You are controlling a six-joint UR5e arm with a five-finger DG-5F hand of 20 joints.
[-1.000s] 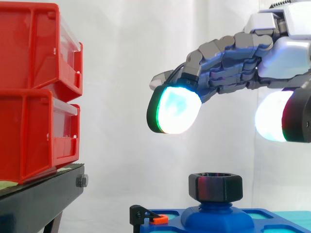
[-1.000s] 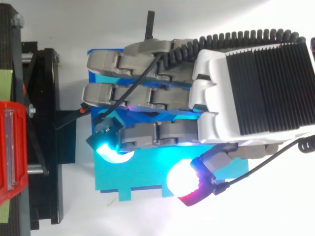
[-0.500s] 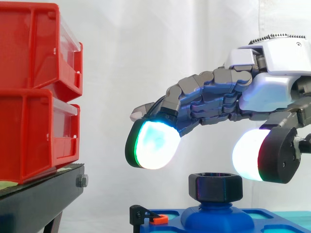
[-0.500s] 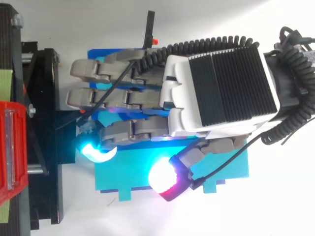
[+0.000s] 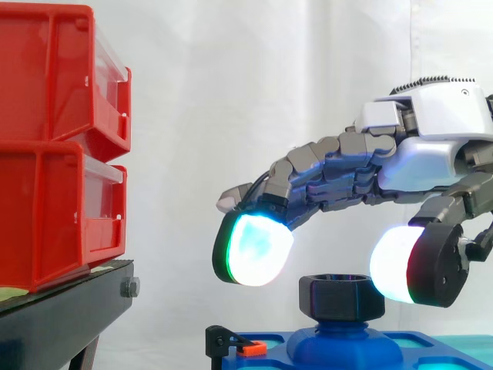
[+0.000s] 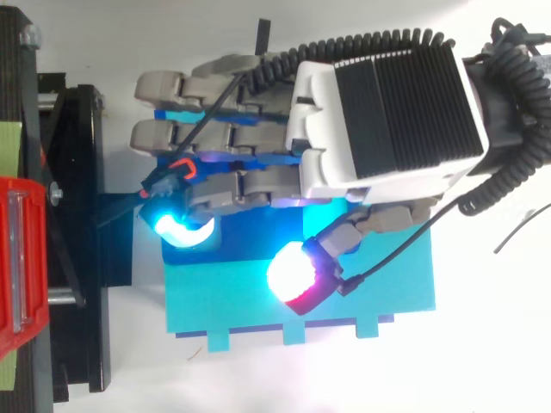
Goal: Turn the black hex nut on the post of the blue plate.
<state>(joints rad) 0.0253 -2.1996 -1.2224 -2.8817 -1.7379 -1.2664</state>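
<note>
The white curtain (image 5: 231, 92) hangs behind everything. Far off to the left of the black hex nut (image 5: 341, 297), and higher than it, two red bins (image 5: 62, 139) sit stacked on a black stand (image 5: 65, 304).

Above the nut and reaching in from its right is the hand (image 5: 431, 150), palm down. From overhead its grey fingers cover the nut. The fingers (image 5: 254, 248) are gently bent and loose, gripping nothing. One glowing pad hangs just above and to the left of the nut. The thumb (image 5: 394, 264) glows white with a red edge and hangs just above and to the right of it. The two pads straddle the nut from slightly higher up, and from the side I can see a thin gap between the left pad and the nut.

Below the nut lies the blue plate (image 5: 420, 351), spreading out to either side of it on the surface. The nut itself sits level on the plate's blue post (image 5: 343, 343), whose domed base bulges out right under it. Lower left of the nut, at the plate's edge, there is a small black clip (image 5: 219, 339) with an orange tab (image 5: 248, 348).
</note>
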